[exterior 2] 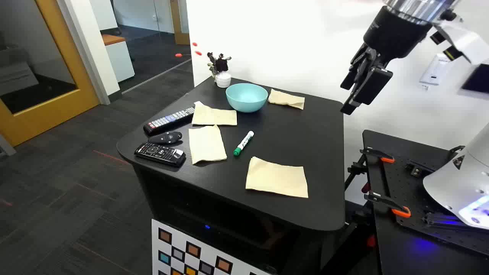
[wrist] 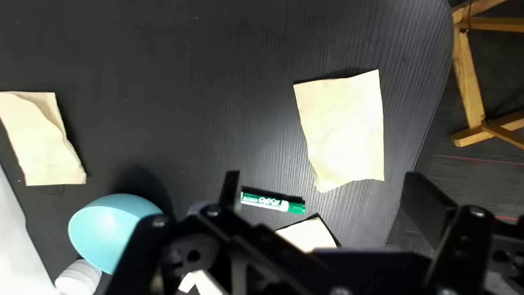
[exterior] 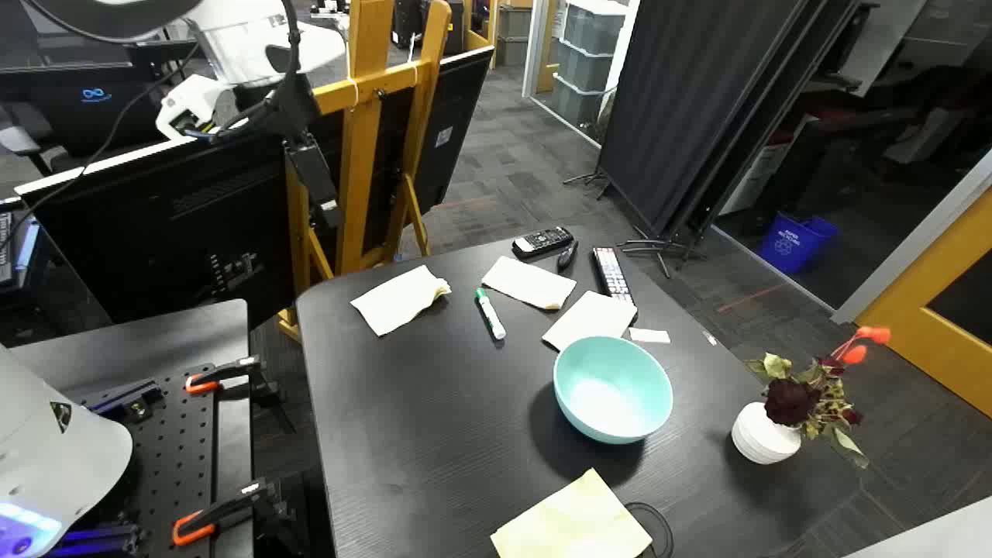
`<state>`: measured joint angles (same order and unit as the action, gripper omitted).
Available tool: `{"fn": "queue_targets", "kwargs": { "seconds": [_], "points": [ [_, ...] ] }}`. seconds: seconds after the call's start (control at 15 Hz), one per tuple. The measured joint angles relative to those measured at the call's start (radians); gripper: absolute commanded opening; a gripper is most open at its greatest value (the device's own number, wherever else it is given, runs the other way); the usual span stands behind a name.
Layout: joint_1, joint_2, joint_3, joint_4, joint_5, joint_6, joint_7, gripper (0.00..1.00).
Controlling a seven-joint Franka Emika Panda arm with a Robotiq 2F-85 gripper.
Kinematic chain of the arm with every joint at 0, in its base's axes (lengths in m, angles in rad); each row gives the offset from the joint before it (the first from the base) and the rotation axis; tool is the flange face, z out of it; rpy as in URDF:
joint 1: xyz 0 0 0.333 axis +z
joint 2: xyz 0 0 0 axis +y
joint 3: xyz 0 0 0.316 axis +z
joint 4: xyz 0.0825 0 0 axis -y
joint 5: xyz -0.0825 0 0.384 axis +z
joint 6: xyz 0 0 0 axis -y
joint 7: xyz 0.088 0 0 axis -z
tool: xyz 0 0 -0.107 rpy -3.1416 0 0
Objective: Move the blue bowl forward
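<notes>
The blue bowl (exterior: 612, 387) is light turquoise, upright and looks empty on the black table (exterior: 434, 434). It also shows in an exterior view (exterior 2: 246, 98) near the table's far side, and in the wrist view (wrist: 107, 229) at the lower left, partly hidden behind a gripper finger. My gripper (exterior 2: 348, 95) is raised above the table on the robot's side, well apart from the bowl. In the wrist view my gripper (wrist: 323, 179) has its fingers wide apart with nothing held between them.
A white pot with flowers (exterior: 763, 434) stands near the bowl. A green marker (exterior: 490, 314), several folded cream cloths (exterior 2: 277, 177), a long remote (exterior 2: 170, 120) and a black remote (exterior 2: 160, 153) lie on the table. A white wall (exterior 2: 267, 46) borders one side; an easel (exterior: 360, 155) stands opposite.
</notes>
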<state>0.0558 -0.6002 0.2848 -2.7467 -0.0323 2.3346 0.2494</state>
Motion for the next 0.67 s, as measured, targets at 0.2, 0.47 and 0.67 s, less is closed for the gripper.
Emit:
{"fn": "queue_targets", "kwargs": {
  "seconds": [0.2,0.47,0.67],
  "points": [
    [0.000,0.000,0.000,0.000,0.000,0.000,0.000,1.00],
    [0.001,0.000,-0.001,0.000,0.000,0.000,0.000,1.00],
    [0.001,0.000,-0.012,0.005,0.000,0.000,0.000,1.00]
  ]
}}
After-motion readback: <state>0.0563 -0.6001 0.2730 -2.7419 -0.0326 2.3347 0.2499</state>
